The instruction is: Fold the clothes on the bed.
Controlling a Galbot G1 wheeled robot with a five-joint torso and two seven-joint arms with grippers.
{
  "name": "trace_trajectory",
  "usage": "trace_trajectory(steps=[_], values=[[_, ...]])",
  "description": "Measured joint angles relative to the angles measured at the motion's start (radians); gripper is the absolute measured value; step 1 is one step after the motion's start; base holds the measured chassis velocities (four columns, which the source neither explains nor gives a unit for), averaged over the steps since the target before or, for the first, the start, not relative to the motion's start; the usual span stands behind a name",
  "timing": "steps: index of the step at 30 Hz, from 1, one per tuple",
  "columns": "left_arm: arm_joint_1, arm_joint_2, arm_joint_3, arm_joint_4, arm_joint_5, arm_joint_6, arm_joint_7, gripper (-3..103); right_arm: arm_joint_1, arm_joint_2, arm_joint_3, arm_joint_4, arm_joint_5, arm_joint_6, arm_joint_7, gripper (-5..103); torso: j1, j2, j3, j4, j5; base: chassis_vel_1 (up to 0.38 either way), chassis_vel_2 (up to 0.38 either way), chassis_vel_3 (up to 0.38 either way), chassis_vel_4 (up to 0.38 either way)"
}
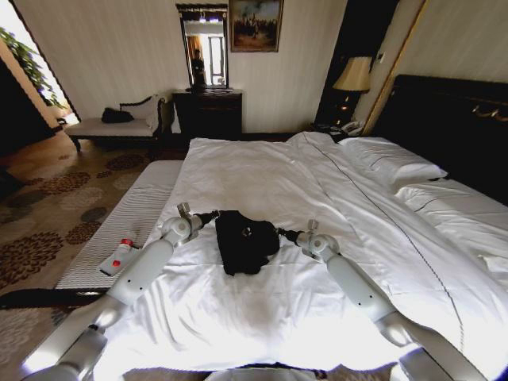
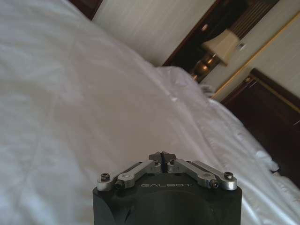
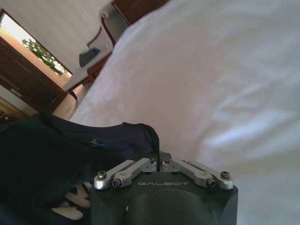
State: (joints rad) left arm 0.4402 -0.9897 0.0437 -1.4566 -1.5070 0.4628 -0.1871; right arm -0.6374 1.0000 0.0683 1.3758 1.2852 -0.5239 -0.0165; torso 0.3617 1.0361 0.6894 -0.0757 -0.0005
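The clothes are one black T-shirt (image 1: 246, 242), hanging in folds between my grippers over the near middle of the bed (image 1: 262, 171). My left gripper (image 1: 214, 215) reaches in from the left and meets the shirt's upper left corner. Its fingers (image 2: 140, 168) are drawn together in the left wrist view, with white sheet beyond them. My right gripper (image 1: 282, 232) comes in from the right and is shut on the shirt's edge. In the right wrist view the black T-shirt (image 3: 51, 154) hangs beside the gripper (image 3: 159, 161), and a thin fold of it runs into the closed tips.
A grey striped bench (image 1: 127, 226) runs along the bed's left side, with a small white bottle with a red cap (image 1: 119, 255) on it. Pillows (image 1: 397, 163) and the dark headboard (image 1: 452, 119) are at the right. A dresser (image 1: 208, 113) and chaise stand at the far wall.
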Motion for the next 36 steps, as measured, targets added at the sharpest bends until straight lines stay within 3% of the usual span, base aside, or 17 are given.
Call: trace_trajectory(steps=[9,17,26,36], values=[[-0.111,0.086,-0.011,-0.116,-0.093,0.009,-0.024,1,0.077,-0.096,0.025,0.164,0.098,-0.006,0.059,0,0.0,0.0,0.0,0.0004,0.0,0.0,0.0,0.0,0.0],[-0.218,0.121,-0.007,-0.143,-0.136,0.01,-0.037,1,0.208,-0.175,0.014,0.227,0.177,-0.014,0.095,0,0.0,0.0,0.0,0.0,0.0,0.0,0.0,0.0,0.0],[-0.373,0.169,-0.002,-0.171,-0.203,0.006,-0.057,1,0.521,-0.283,-0.095,0.244,0.321,-0.028,0.142,0,0.0,0.0,0.0,0.0004,-0.0006,0.0,0.0,0.0,0.0],[-0.58,0.168,0.076,-0.097,-0.269,0.01,-0.062,1,0.721,-0.29,-0.218,0.147,0.381,-0.035,0.147,0,0.0,0.0,0.0,0.0,0.0004,0.0,0.0,0.0,0.0]])
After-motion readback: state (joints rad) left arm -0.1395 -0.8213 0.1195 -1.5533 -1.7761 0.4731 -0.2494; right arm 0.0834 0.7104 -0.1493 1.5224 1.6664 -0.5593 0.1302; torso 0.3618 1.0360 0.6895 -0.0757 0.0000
